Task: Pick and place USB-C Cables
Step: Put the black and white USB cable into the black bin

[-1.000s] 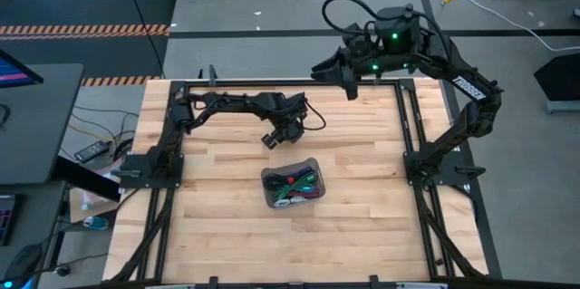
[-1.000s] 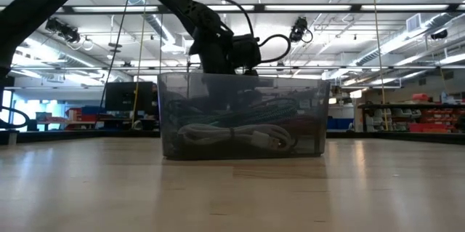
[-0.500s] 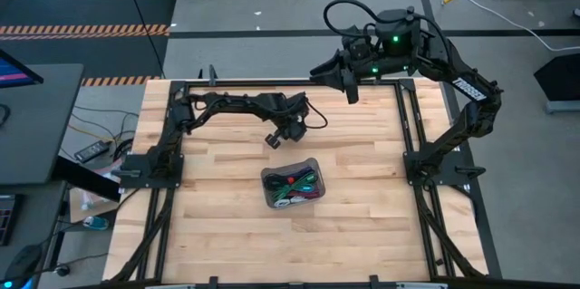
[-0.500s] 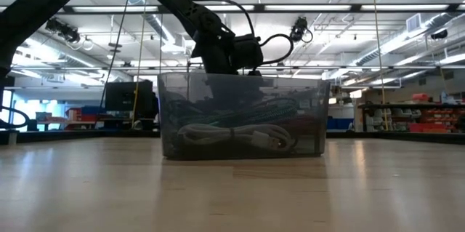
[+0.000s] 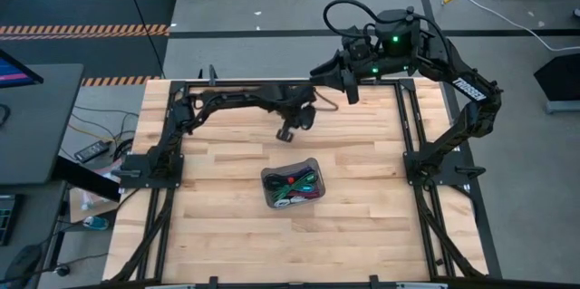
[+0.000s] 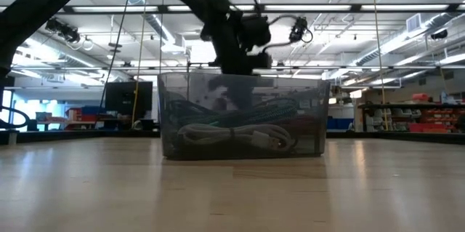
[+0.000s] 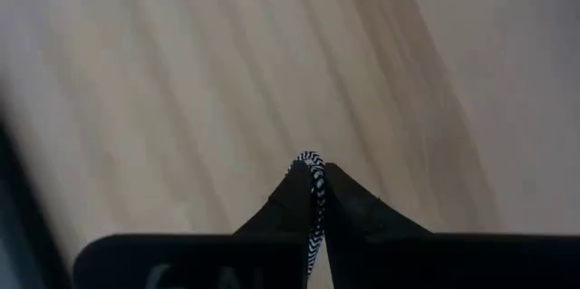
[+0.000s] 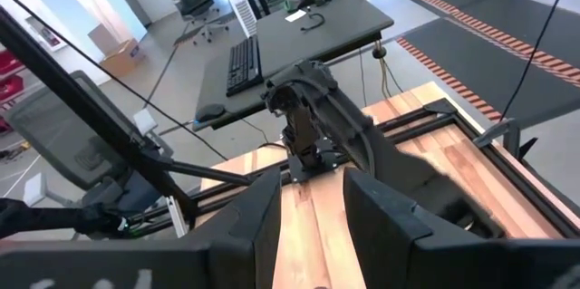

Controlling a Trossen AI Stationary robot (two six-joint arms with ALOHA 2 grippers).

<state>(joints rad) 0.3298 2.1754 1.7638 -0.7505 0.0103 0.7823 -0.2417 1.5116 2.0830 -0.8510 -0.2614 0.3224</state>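
Observation:
A grey see-through tray (image 5: 265, 178) stands mid-table with several bundled USB-C cables (image 5: 295, 186) lying in it; a pale bundle (image 6: 240, 136) shows through its near wall (image 6: 174, 94). My left gripper (image 5: 287, 131) hovers just beyond the tray's far side, shut on a black-and-white braided cable (image 7: 313, 169). The rest of that cable is hidden by the fingers. My right gripper (image 8: 313, 226) waits open and empty, high over the table's far edge (image 5: 349, 90). My left gripper pinches the black-and-white braided cable between its two fingers (image 7: 353, 203), which point down at the table. Only a small bend of the cable (image 7: 308, 158) pokes out past the fingertips. The fingers hide how the rest of the cable hangs.
Bare wooden tabletop (image 5: 362, 198) lies all round the tray. Black frame rails run along the table's left (image 5: 168, 158) and right (image 5: 412, 158) sides, where the arms' bases stand.
My left gripper has risen and is still just beyond the tray. In the high view its fingers have drawn together. The tray and my right arm have stayed put.

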